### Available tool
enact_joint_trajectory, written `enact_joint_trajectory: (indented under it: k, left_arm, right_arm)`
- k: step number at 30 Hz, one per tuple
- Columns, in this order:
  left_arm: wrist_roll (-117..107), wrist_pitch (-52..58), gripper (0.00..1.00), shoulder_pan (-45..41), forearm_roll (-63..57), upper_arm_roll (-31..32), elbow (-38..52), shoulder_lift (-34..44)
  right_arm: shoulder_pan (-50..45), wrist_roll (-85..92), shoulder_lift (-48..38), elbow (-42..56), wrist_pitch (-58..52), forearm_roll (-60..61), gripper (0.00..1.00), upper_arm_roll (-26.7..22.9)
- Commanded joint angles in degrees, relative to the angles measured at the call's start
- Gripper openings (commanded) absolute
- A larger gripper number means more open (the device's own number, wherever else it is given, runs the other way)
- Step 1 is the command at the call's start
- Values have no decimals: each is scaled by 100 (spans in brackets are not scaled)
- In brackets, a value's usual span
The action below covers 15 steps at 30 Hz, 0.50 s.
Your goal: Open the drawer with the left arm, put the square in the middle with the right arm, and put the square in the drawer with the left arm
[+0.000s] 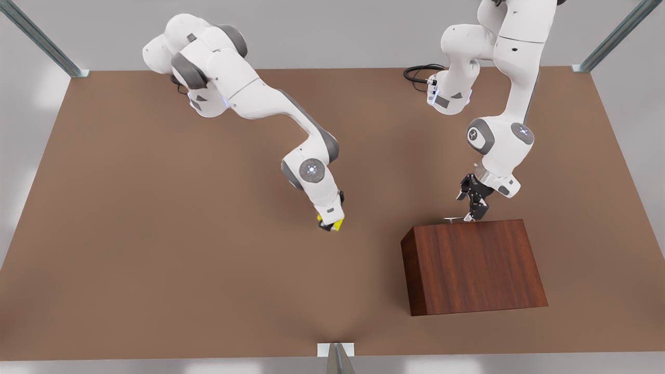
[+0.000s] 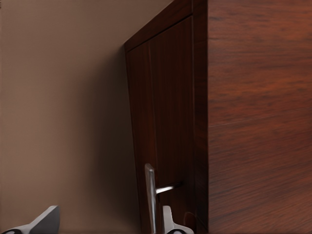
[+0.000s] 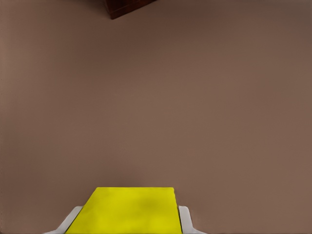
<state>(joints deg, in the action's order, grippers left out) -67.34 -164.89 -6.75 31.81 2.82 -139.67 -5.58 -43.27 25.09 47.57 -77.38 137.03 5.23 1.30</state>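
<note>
The yellow square (image 1: 336,224) (image 3: 129,209) is held between the fingers of my right gripper (image 1: 330,223) (image 3: 129,223), low over the bare brown tabletop around the middle (image 1: 291,249). I cannot tell whether it touches the table. The dark wooden cabinet (image 1: 473,265) stands to the front view's right, and its drawer front (image 2: 163,122) sits flush with it. My left gripper (image 1: 475,208) (image 2: 105,224) hangs at the cabinet's far edge, open. Its fingers (image 2: 44,222) straddle the silver bar handle (image 2: 151,197) (image 1: 453,219), which lies close to one finger.
A black cable (image 1: 420,72) lies at the back by the arm base. Metal frame posts (image 1: 47,44) rise at the table's back corners, and a bracket (image 1: 336,353) sits at its front edge. A corner of the cabinet (image 3: 124,7) shows far off in the right wrist view.
</note>
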Motion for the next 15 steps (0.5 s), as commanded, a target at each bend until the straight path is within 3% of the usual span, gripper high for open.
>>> enact_joint_trajectory:
  k: [1,8,9,10,15]
  left_arm:
    - [-16,0,100,-2,1,-1,1,-13]
    - [-7,255,100,-2,1,-9,-52,66]
    - [-16,255,100,-2,1,-9,-52,66]
    - [-16,264,100,-2,1,-9,-60,66]
    - [-77,299,100,-134,9,-9,-140,110]
  right_arm:
    - [-244,-2465,192,259,-221,-93,68,-16]
    - [-252,-3845,200,136,-194,-93,69,-16]
    - [-252,-3862,209,101,-150,-84,73,-16]
    - [-252,-3854,209,92,-150,-84,100,-34]
    - [-463,-3977,69,100,-221,-66,100,-464]
